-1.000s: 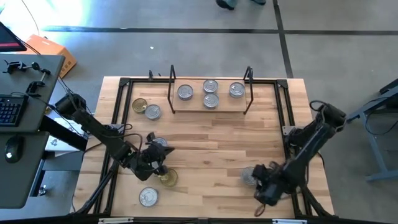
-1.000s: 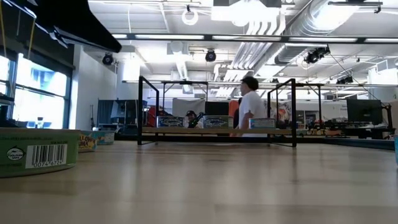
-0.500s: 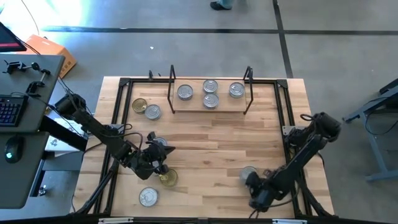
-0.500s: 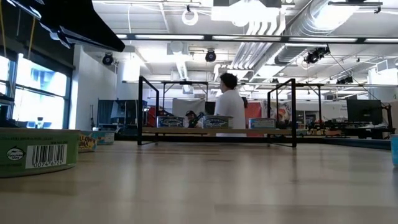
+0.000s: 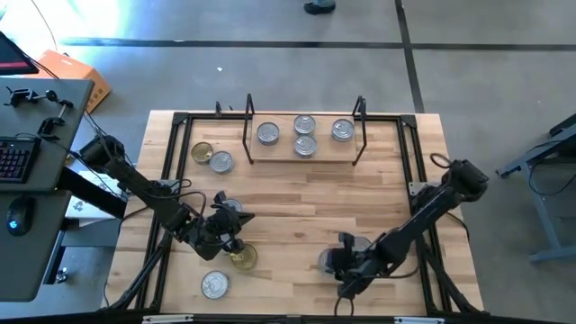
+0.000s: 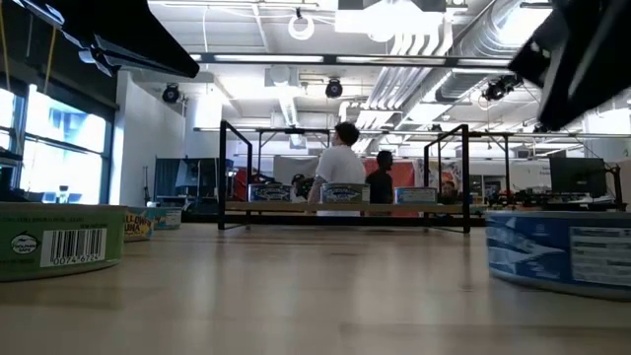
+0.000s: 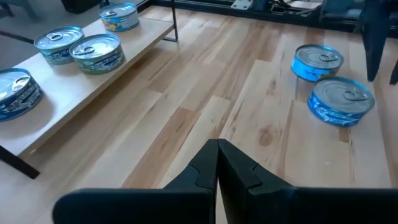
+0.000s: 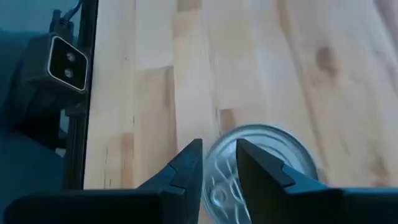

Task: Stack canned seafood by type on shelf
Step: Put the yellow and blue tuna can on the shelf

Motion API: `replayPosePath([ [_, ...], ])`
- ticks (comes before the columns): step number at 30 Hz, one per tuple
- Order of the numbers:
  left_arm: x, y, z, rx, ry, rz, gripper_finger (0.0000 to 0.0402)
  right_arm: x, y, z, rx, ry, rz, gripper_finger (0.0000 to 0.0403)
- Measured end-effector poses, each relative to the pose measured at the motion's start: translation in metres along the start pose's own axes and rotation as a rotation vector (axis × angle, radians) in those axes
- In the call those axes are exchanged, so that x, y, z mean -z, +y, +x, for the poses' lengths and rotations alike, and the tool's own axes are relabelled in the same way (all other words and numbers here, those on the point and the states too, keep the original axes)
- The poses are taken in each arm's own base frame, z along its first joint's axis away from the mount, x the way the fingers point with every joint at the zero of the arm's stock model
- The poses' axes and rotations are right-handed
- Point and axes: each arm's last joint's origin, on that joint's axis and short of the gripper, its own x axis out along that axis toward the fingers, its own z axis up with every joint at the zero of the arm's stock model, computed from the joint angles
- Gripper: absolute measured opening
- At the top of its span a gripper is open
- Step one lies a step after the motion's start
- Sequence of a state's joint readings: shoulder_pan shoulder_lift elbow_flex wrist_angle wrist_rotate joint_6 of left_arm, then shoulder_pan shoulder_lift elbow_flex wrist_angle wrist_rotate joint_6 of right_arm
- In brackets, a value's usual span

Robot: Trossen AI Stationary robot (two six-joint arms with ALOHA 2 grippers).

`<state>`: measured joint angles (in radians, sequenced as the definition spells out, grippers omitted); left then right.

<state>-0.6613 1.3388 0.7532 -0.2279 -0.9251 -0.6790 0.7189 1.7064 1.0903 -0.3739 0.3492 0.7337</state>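
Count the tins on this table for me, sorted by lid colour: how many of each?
Silver-lidded tins: 9
Gold-lidded tins: 2
Total: 11, with 4 of the silver ones on the shelf.

you are getting even, bright light from ceiling fixtures (image 6: 301, 25) glaring at the top of the low view. daylight is washing out the floor (image 5: 135, 22) at upper left of the high view. the tin (image 8: 261, 165) is blurring in the right wrist view.
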Motion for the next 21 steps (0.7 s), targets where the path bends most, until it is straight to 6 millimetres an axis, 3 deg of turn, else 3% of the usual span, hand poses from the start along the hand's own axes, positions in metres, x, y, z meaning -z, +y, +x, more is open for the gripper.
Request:
replayPosePath([
  [3, 0.000, 0.000, 0.000, 0.004, 0.000, -0.002, 0.0000, 0.002, 0.002, -0.014, 0.043, 0.090, 0.021, 0.0089],
  [7, -0.001, -0.001, 0.000, 0.006, -0.003, -0.006, 0.0000, 0.021, 0.005, -0.023, 0.062, 0.256, 0.099, 0.0089],
  [12, -0.001, -0.001, 0.000, 0.005, -0.007, -0.010, 0.0000, 0.046, -0.001, -0.021, 0.146, 0.288, 0.126, 0.0089],
  [21, -0.001, -0.001, 0.000, 0.005, -0.009, -0.009, 0.0000, 0.064, 0.001, -0.023, 0.219, 0.191, -0.176, 0.0127],
])
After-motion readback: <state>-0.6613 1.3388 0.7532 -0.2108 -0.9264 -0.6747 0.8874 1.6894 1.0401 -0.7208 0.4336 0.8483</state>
